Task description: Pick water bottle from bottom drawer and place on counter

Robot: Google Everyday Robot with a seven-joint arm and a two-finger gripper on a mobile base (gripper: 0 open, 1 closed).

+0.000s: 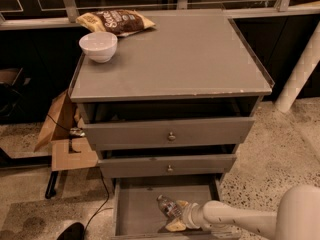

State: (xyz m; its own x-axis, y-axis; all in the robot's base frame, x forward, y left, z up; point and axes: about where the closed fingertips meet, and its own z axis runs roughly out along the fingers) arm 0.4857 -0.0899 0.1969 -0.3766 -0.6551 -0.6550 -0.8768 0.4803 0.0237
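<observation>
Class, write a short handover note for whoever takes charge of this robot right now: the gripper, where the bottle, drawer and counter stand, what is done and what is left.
Gripper: down inside the bottom drawer, right at the water bottle; a firm hold cannot be confirmed.
Water bottle: lying on its side on the drawer floor, cap toward the back left.
Bottom drawer: pulled open.
Counter: holds a white bowl and a chip bag at its back left; the bottle is not on it.
Done: drawer open, bottle reached.
Left: secure the bottle, lift it out, set it on the counter.
</observation>
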